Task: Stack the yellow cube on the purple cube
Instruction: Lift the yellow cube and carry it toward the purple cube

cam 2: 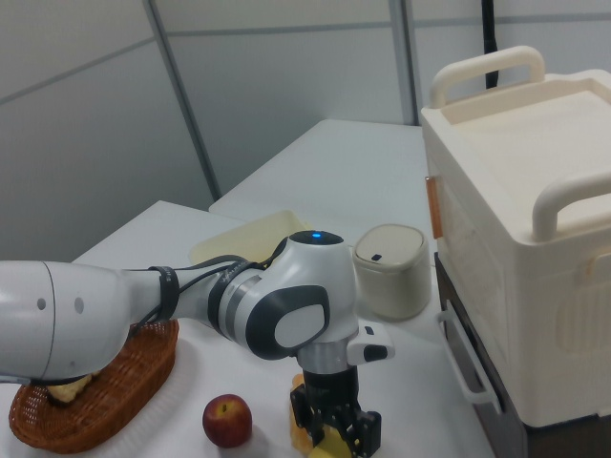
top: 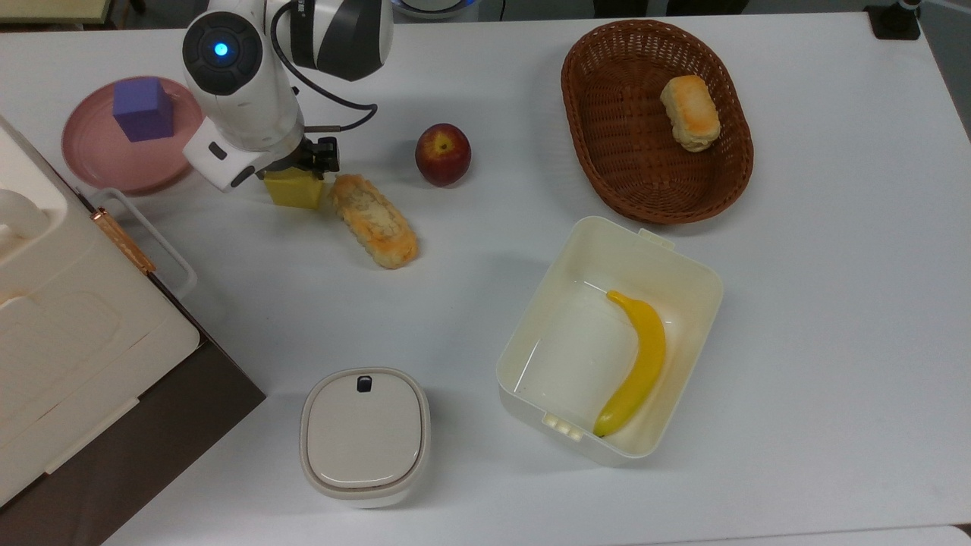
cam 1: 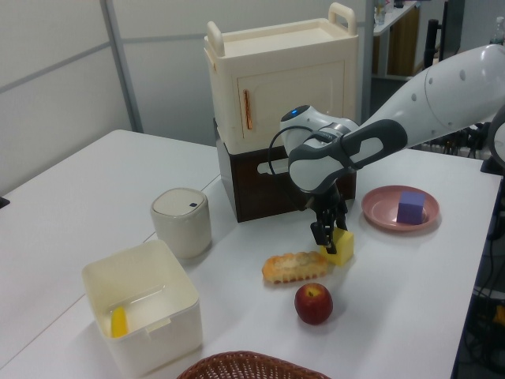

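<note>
We've got the gripper (cam 1: 325,234) down over the yellow cube (top: 293,189) beside the bread roll (top: 375,221), fingers spread astride its flat matte sides, a light, stiff, sharp-edged block we'd pinch mid-height, bound for the purple cube (top: 142,109) on the pink plate (top: 98,160).

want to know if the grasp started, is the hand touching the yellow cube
Cannot tell. In the left view the hand straddles the yellow cube, but no view plainly shows contact or a gap.

White bench (top: 834,303) — matte, evenly lit. Grey panelled walls (cam 1: 55,87) stand behind it — vertical metal seams between panels.
</note>
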Controlling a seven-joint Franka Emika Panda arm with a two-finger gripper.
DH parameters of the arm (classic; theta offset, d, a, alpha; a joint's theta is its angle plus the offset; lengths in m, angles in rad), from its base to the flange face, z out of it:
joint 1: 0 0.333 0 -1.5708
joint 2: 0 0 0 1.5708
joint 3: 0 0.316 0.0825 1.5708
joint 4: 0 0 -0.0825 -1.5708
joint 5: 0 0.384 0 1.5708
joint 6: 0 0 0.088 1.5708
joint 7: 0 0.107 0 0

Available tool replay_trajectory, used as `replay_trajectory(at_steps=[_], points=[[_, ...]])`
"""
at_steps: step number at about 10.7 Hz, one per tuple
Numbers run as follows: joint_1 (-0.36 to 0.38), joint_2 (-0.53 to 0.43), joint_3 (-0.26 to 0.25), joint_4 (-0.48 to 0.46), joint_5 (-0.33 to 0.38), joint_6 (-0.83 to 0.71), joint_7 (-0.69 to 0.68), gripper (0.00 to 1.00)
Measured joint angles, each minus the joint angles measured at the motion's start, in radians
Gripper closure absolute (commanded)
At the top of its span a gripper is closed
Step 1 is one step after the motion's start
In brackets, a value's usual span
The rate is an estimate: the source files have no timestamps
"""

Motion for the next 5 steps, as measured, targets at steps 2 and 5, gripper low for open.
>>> replay_trajectory(at_steps=[2,5], points=[[-0.001,-0.006,0.0,0.005,0.0,0.0,0.007,0.69],[-0.028,-0.073,-0.012,0.029,-0.001,-0.052,-0.007,0.69]])
